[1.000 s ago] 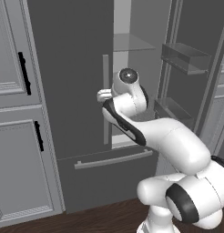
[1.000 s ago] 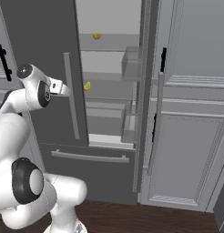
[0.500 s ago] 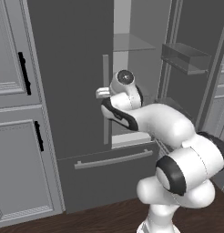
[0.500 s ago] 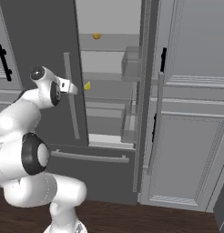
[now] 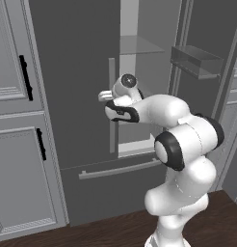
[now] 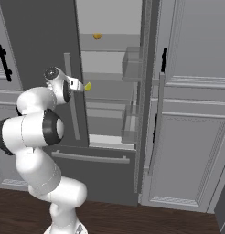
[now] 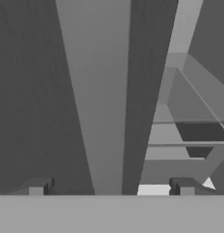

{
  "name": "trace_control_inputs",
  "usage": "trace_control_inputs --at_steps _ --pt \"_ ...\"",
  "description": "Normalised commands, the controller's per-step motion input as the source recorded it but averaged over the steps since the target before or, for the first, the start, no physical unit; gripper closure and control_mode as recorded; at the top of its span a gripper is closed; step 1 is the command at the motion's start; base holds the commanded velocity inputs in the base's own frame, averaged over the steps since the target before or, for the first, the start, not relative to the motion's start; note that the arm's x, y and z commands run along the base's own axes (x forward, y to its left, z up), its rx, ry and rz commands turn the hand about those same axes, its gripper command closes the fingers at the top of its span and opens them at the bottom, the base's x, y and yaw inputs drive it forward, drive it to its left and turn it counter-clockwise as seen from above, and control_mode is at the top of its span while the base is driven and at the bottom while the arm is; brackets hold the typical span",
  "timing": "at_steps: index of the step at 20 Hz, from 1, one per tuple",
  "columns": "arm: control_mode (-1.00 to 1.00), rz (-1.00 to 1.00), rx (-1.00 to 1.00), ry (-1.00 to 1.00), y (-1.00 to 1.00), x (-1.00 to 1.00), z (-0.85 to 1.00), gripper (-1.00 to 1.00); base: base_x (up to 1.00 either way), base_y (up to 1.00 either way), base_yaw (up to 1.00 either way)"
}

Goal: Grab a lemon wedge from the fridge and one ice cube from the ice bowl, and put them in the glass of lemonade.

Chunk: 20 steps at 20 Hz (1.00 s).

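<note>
1. My gripper point(image 7: 111, 186) hangs with its jaws spread wide and nothing between them, the two dark fingertips point(image 7: 37, 186) set to either side of the left door's bar handle point(image 7: 98, 91), which runs lengthwise up the middle of the hand view.

2. In the right base view the hand point(image 6: 74, 84) sits right at that same upright light-grey handle point(image 6: 72, 103); I cannot tell from here whether it touches the bar.

3. The fridge point(image 6: 45, 41), dark grey, stands with its right door point(image 6: 149, 91) swung open, baring the glass shelves point(image 6: 109, 43); its left door point(image 5: 72, 72) appears shut in the left base view, the hand point(image 5: 111, 95) level with the handle's upper half.

4. The lemon wedge point(image 6: 87, 86), a tiny yellow chunk, lies on a middle shelf just inside the fridge, close beside the hand toward the open side. It is too small for me to read its long axis or which way it points.

5. A second small yellow-orange piece point(image 6: 97, 36) rests on the shelf above.

6. The bottom drawer point(image 6: 91, 157), with its horizontal bar, sits below the handle; panelled cabinets point(image 6: 192, 137) flank the fridge.
</note>
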Motion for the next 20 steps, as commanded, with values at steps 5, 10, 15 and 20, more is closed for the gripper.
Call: trace_control_inputs --at_steps 5,10,15,20 --pt "-1.00 0.06 0.00 0.02 0.08 0.24 0.12 -1.00 0.00 0.00 0.00" --pt "-1.00 0.00 0.00 -0.03 0.00 0.01 0.42 -1.00 0.00 0.00 0.00" --pt "-1.00 0.00 0.00 0.00 0.02 0.41 0.03 -1.00 0.00 0.00 0.00" --pt "-1.00 0.00 0.00 -0.06 0.01 0.26 -0.16 -1.00 0.00 0.00 0.00"
